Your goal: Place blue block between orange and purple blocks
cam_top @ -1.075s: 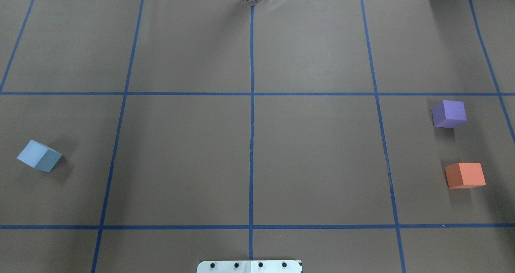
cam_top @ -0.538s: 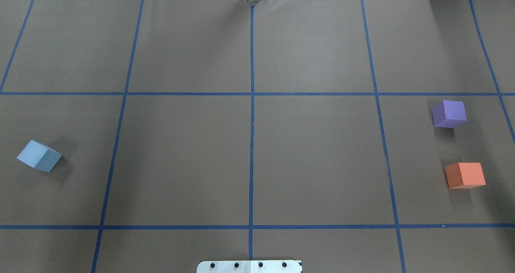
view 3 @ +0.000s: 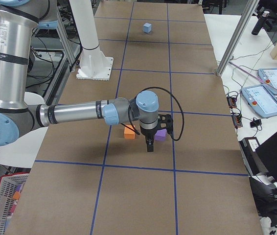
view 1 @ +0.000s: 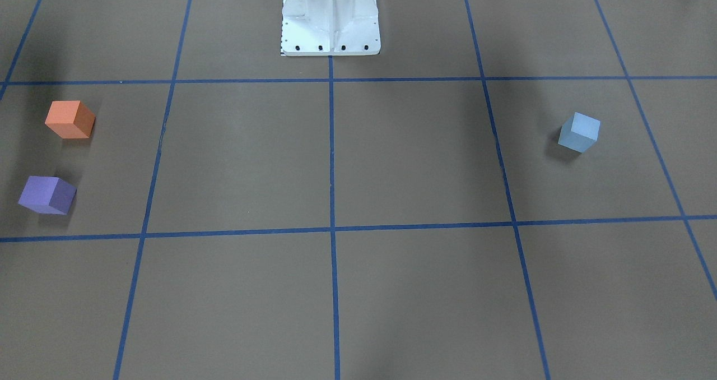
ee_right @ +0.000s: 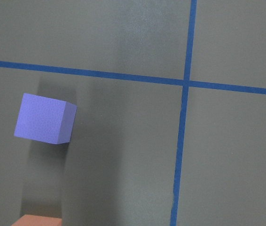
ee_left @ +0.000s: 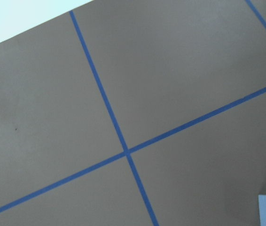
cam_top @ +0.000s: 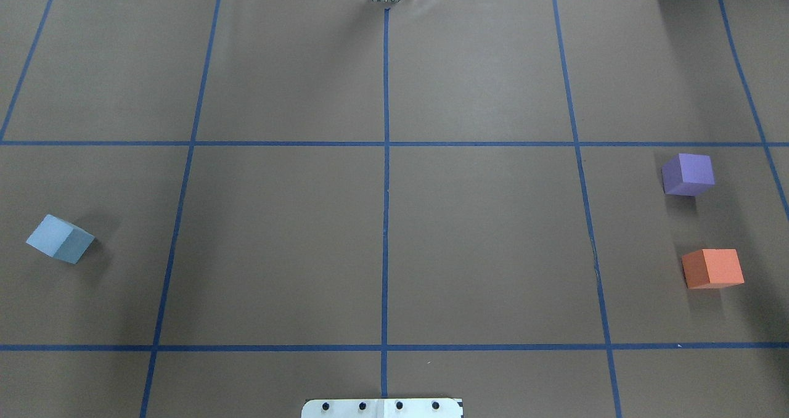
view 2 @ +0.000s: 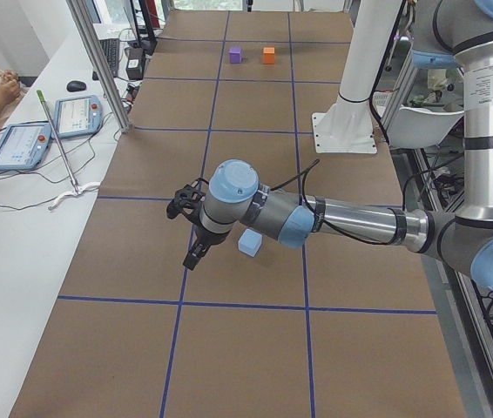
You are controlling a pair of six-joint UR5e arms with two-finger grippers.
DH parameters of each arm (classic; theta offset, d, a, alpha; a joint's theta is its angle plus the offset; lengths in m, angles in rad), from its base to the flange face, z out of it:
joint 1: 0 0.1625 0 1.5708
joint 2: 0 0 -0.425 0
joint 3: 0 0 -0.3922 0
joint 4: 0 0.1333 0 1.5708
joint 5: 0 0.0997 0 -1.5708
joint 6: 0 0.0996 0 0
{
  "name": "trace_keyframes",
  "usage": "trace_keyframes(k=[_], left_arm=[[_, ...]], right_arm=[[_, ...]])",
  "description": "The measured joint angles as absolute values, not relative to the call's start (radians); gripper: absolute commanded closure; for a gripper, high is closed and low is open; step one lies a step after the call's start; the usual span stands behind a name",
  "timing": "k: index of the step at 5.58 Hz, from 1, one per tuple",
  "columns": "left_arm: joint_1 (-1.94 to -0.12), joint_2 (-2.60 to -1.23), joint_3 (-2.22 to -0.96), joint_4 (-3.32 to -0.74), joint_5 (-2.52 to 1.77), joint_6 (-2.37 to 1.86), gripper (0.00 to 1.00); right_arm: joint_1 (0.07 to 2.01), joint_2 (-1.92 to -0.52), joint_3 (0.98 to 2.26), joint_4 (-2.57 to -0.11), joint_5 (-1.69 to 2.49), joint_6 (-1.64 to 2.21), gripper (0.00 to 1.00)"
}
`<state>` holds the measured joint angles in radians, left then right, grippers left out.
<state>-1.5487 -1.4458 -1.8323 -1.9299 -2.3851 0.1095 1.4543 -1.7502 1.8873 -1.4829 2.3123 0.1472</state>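
Left gripper (view 2: 192,252): only the side view shows it, so I cannot tell how wide its jaws stand. It seems to carry nothing. It hangs above the table (cam_top: 277,239), close beside the blue block (cam_top: 60,239). The left wrist camera catches only a corner of that block at its lower right edge.

Right gripper (view 3: 150,143): again seen from the side alone, so its jaw opening is unclear. It hangs above the table beside the purple block (cam_top: 688,174) and the orange block (cam_top: 712,268), farther out from the middle.

Taking the white base (cam_top: 382,407) as landmark: the blue block lies far out to the base's left, resting flat and turned askew to the blue tape lines (cam_top: 385,221). The purple and orange blocks sit far out to the base's right. The orange one is nearer the base and the purple one farther from it. They are apart, with bare table between them.

Likely risks:
- The blue block's skew could mean the jaws close on its corners, not its faces, so it twists or slips.
- The gap looks only a little wider than a block, so a slightly off descent could shove the orange or purple block.
- The right arm hangs near the target, so the left arm reaching across past the base could meet it.
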Motion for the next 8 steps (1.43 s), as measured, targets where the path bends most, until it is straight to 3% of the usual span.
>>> trace_keyframes(k=[5, 8], left_arm=[[-0.965, -1.418, -1.826, -2.123, -2.197, -0.419, 0.0], [-0.887, -1.414, -1.791, -2.123, -2.096, -0.471, 0.0]], right_arm=[[1.454, -1.75, 1.885, -1.482, 2.312, 0.149, 0.0], [1.454, -1.75, 1.883, -1.482, 2.311, 0.147, 0.0]])
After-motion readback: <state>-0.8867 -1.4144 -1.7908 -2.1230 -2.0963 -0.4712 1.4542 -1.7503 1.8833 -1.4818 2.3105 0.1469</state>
